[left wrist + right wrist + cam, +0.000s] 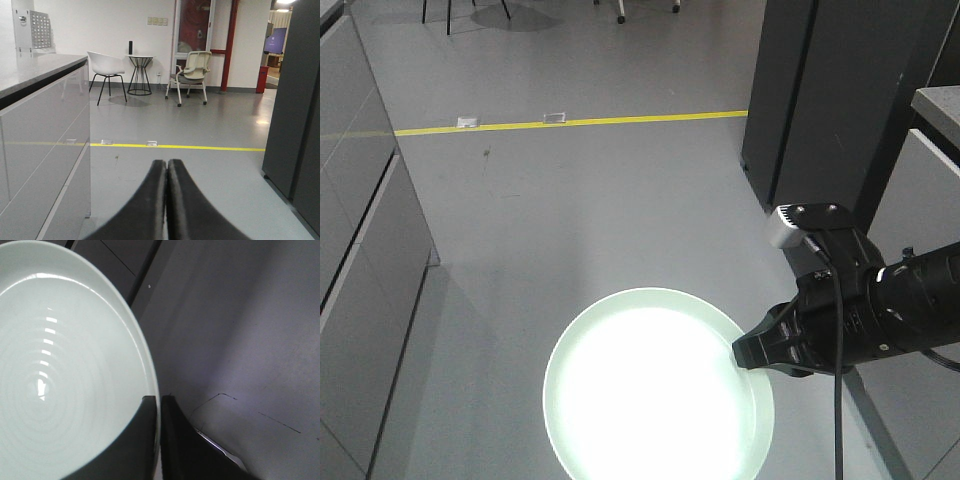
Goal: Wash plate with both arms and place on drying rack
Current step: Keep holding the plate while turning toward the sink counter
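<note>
pale green plate hangs roughly level above grey floor, right rim pinched by right gripper. stiff, glossy, likely slippery and breakable; one-edge hold looks leveraged, opposite rim suits second grip. left gripper pressed together, empty.

open floor ahead, grey cabinets L, dark cabinet R

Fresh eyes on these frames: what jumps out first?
The pale green plate glares bright at the bottom of the front view. It is held over the grey floor, with the right hand clamped on its right rim. The left hand is shut on nothing, facing a yellow floor line and a white chair beyond.
</note>
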Controlling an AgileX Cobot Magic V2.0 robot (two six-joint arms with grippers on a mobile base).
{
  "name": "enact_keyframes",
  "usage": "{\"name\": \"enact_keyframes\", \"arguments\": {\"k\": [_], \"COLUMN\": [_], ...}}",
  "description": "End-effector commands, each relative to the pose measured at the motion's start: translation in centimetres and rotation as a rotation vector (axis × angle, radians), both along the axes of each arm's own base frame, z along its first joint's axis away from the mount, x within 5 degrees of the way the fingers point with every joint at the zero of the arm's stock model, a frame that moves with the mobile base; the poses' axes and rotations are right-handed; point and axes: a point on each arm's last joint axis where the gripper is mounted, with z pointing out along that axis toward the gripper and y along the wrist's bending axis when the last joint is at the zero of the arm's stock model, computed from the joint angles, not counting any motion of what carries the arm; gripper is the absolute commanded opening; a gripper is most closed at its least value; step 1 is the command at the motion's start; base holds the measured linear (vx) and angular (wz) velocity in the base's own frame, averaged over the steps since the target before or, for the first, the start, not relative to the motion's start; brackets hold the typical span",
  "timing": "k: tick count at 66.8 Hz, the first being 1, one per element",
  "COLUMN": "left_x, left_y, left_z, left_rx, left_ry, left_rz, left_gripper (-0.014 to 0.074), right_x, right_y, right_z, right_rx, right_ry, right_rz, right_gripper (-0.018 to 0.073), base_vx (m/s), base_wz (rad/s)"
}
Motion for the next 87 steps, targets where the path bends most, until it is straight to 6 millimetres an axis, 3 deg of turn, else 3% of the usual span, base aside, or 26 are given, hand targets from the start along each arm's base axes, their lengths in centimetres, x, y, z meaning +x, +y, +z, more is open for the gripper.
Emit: {"name": "enact_keyframes", "arguments": {"k": [1,87], "left_x": [-0.32,-0.32], "left_y": [-0.03,-0.03], "left_z": [1.67,1.67], "left_rx": [-0.004,-0.004], "left_ry": [-0.117,-0.117], "left_rz": [-0.006,-0.006], "left_gripper": [-0.0006,-0.0006], "right_x": [0.04,0.04], "right_y": [0.17,0.17], "right_z": [1.63,1.63], "right_rx": [0.05,0.05], "right_ry": [-0.06,-0.06], "right_rz": [-0.017,-0.017], "right_gripper": [-0.0001,-0.0001], "base_vx": [0.13,0.08], "base_wz": [-0.06,-0.21]}}
